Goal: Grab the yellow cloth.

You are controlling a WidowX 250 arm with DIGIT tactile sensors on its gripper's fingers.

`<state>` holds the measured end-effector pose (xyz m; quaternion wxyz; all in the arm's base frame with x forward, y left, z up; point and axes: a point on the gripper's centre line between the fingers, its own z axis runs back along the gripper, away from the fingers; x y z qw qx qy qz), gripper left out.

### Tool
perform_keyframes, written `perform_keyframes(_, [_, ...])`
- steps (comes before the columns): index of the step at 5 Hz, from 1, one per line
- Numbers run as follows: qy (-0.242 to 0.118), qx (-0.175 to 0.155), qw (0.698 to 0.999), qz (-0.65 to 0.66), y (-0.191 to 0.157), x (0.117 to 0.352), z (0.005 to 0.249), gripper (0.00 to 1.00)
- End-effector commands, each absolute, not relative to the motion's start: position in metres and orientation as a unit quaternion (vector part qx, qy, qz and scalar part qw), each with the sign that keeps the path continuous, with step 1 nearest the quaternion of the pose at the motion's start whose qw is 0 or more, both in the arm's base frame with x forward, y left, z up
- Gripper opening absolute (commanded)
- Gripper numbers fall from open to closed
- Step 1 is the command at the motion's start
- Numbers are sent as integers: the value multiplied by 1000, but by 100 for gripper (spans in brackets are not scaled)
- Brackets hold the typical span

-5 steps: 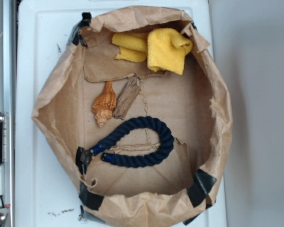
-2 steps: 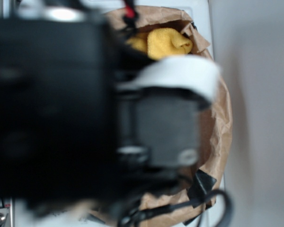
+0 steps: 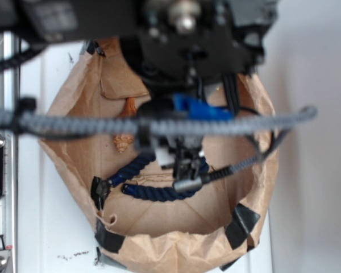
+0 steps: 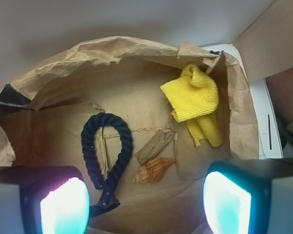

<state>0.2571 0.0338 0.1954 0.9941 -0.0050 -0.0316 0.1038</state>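
Now lowered, arm (image 3: 182,34) exposes bag (image 4: 53,63) holding yellow cloth (image 4: 193,95), rope (image 4: 107,146), seemingly shell (image 4: 154,170).

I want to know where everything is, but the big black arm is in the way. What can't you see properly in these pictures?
- Yellow cloth: hidden by the arm in the exterior view; shows only in the wrist view.
- Seashell: mostly covered by the arm and cables in the exterior view.
- Blue rope: its loop end is behind the gripper in the exterior view.
- Gripper: only the glowing finger ends show in the wrist view; the bottom edge cuts them off.
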Motion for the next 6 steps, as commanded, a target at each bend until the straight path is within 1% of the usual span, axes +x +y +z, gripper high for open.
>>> perform_keyframes(1, [-48,-3,993,105,36,258,204,100])
perform_keyframes(2, [-76,13,991,110,47,245,173,100])
perform_keyframes(3, [-97,8,990,105,54,249,147,100])
perform_keyframes(4, [-105,8,991,88,54,252,129,100])
perform_keyframes(5, [-100,29,988,111,53,276,107,100])
perform_keyframes(6, [-87,40,988,125,51,292,90,100])
